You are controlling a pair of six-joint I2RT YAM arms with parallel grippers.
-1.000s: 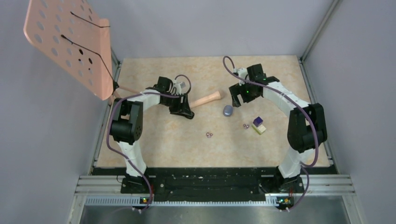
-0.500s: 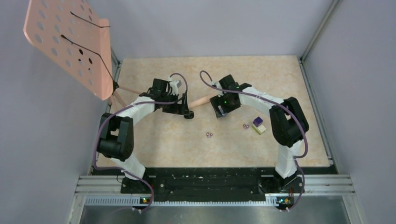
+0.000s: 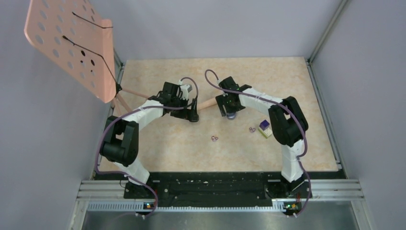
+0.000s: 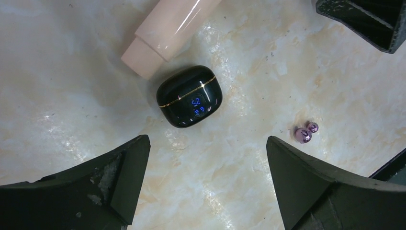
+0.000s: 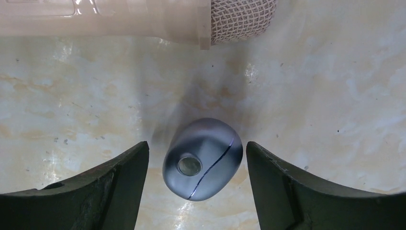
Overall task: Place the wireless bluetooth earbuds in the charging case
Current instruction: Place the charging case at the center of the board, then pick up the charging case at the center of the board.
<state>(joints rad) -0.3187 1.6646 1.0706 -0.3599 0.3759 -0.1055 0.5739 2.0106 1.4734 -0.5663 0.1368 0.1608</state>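
Note:
A grey charging case (image 5: 203, 158), shut, lies on the table between the open jaws of my right gripper (image 5: 196, 152), which do not touch it. In the top view that gripper (image 3: 230, 111) covers most of the case. A glossy black charging case (image 4: 190, 96) with a blue display lies ahead of my open, empty left gripper (image 4: 206, 146), which also shows in the top view (image 3: 192, 116). Two pinkish-purple earbuds (image 4: 304, 133) lie to its right and show in the top view (image 3: 214, 139). Another purple pair (image 3: 252, 129) lies beside the block. No black earbuds are in view.
A pink microphone (image 3: 210, 102) with a mesh head (image 5: 242, 17) lies between the two grippers, its handle end (image 4: 163, 38) next to the black case. A purple-and-cream block (image 3: 265, 128) sits at the right. A pink perforated stand (image 3: 72, 45) rises at the far left.
My right gripper has swung left and come down over the grey case. My left gripper has stayed near the microphone's handle end.

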